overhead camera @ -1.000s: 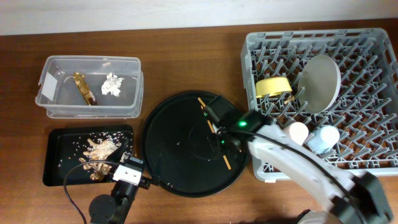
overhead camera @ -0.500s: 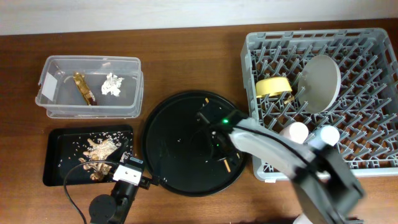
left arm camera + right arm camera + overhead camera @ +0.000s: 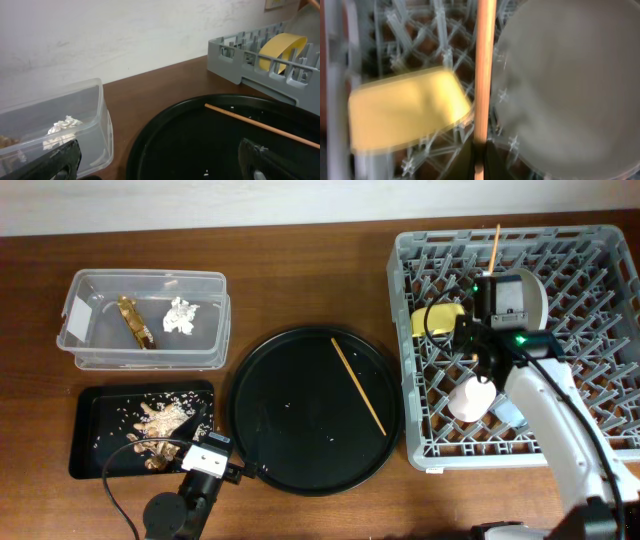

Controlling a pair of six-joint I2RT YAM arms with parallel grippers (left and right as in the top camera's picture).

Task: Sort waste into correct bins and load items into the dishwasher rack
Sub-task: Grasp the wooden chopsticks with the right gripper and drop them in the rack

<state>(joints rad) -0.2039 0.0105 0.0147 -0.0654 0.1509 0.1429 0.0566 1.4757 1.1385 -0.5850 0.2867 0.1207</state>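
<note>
My right gripper (image 3: 489, 280) hangs over the grey dishwasher rack (image 3: 590, 255), shut on a thin wooden chopstick (image 3: 497, 242). In the right wrist view that chopstick (image 3: 484, 70) runs up from the closed fingers (image 3: 479, 160), between the yellow bowl (image 3: 405, 115) and the grey plate (image 3: 570, 85). A second chopstick (image 3: 358, 387) lies on the round black tray (image 3: 290, 410). The clear tub (image 3: 145, 320) holds the wrapper (image 3: 135, 322) and tissue (image 3: 181, 316). Food scraps (image 3: 160, 425) lie in the flat black tray (image 3: 100, 440). My left gripper (image 3: 160, 170) is open and empty, well above the table at the round tray's near left edge.
The yellow bowl (image 3: 437, 318) and the plate (image 3: 525, 305) stand among the rack's pegs. A pale cup (image 3: 470, 398) sits in the rack's front part, beside my right arm. The left wrist view shows the tub (image 3: 50, 130), the chopstick (image 3: 255, 123) and the rack's corner (image 3: 235, 50).
My right gripper closed on one chopstick on the round tray, lifted it and swung right and back over the rack. The other chopstick stays on the tray. The left arm has not moved.
</note>
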